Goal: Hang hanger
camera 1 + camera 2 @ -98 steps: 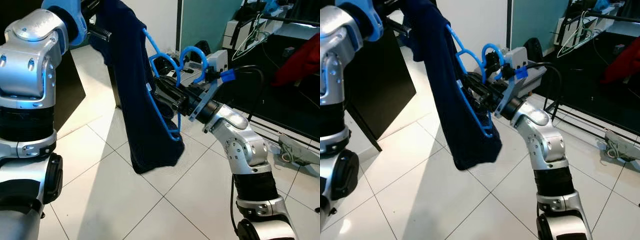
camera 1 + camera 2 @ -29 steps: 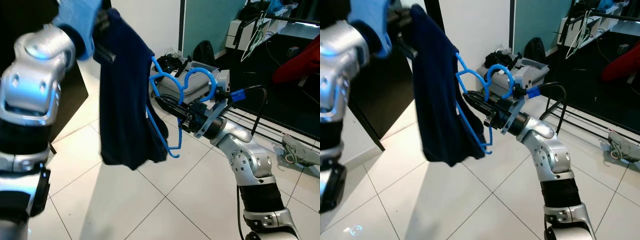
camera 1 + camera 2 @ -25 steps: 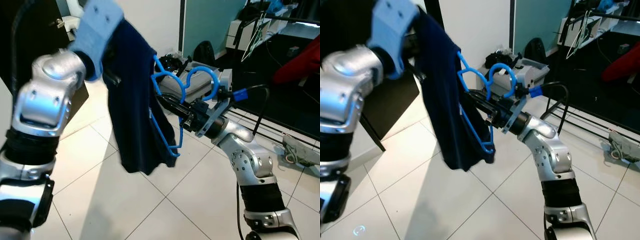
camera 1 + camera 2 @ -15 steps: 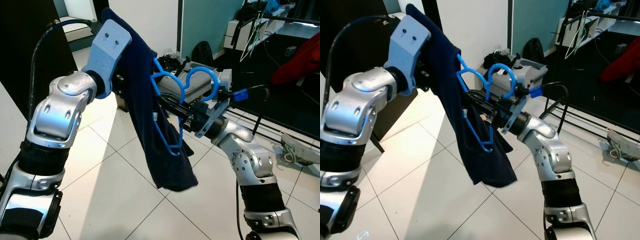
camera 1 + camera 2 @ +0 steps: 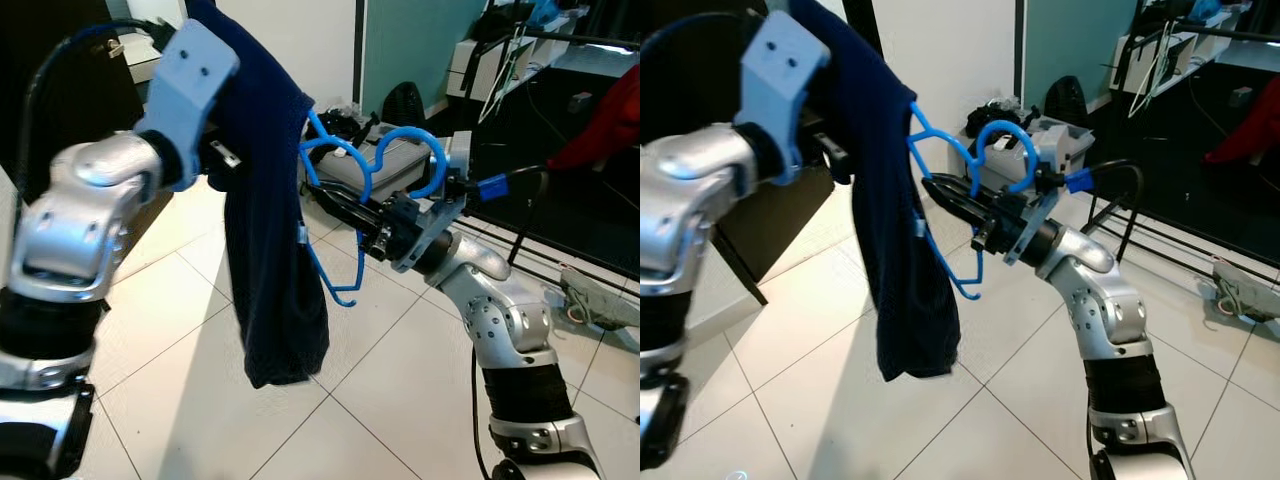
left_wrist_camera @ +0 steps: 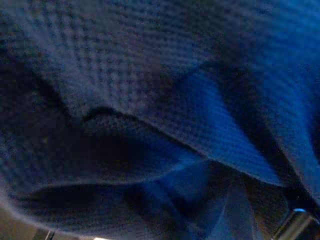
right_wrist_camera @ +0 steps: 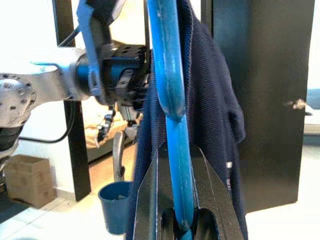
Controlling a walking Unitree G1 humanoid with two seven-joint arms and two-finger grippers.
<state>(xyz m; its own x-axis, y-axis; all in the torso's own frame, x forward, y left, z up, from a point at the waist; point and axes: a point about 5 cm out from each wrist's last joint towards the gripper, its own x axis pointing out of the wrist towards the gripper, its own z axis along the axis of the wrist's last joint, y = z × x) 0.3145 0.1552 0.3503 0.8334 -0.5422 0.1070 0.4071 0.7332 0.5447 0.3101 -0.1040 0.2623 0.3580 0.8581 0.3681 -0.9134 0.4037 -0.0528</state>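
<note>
Right pincer (image 5: 335, 203) clamped on blue hanger (image 5: 345, 190), left pincer's grip unclear, navy garment (image 5: 265, 250) draped.

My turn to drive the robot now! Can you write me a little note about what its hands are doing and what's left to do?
Right gripper: shut on the blue hanger, held out in front of the robot.
Left gripper: raised high on the robot's left, holding up the dark blue garment, which drapes against the hanger; its fingers are buried in cloth.
Done: garment and hanger are brought together.
Left: seat the garment properly, then hang the hanger, probably on the rack behind to the right.
</note>
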